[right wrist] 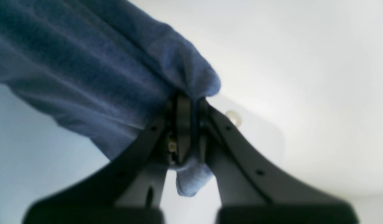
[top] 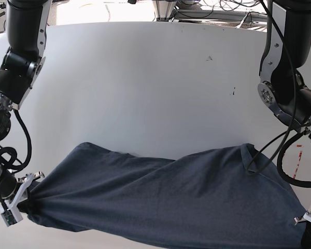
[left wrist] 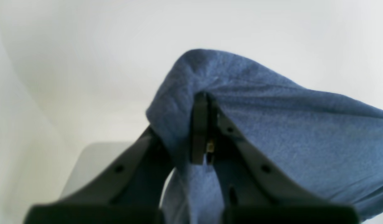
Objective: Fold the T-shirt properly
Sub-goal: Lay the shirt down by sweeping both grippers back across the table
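T-shirt (top: 160,202) stretches between left tool (left wrist: 207,96) and right tool (right wrist: 186,96), both clamped on it.

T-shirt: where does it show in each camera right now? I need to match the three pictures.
Left wrist: T-shirt fills the centre and right, bunched in the shut left gripper.
Right wrist: upper left, pinched in the shut right gripper.
Base: spread across the bottom, stretched between both arms.
Shared landmark: the white table.
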Controlling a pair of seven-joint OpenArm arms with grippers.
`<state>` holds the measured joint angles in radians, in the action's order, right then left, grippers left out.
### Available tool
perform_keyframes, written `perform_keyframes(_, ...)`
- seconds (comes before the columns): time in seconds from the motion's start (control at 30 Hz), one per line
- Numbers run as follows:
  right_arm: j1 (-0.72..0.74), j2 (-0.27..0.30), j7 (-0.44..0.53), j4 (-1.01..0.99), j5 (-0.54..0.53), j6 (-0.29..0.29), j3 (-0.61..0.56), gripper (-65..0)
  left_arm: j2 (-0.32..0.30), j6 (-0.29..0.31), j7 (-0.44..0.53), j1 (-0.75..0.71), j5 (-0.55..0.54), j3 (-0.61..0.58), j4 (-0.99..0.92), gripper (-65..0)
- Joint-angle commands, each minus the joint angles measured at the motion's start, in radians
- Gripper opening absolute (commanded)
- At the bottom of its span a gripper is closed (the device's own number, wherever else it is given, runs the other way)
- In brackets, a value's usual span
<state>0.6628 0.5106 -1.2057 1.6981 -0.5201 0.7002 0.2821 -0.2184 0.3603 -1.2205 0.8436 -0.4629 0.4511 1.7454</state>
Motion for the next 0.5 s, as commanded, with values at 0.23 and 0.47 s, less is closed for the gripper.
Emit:
perform_keyframes(0.23, -0.380, -0.099, 0.019, 0.179, -0.054, -0.002, 0.168, -65.0, -0.016, -0.004, 0.035, -0.324, -0.087, 0.005, 0.112, -65.0)
perform_keyframes(0.47, -0.596, -0.194, 0.019, 0.274, -0.059, -0.002, 0.234, -65.0, -0.017, -0.004, 0.029, -0.602, -0.187, 0.081, 0.169, -65.0)
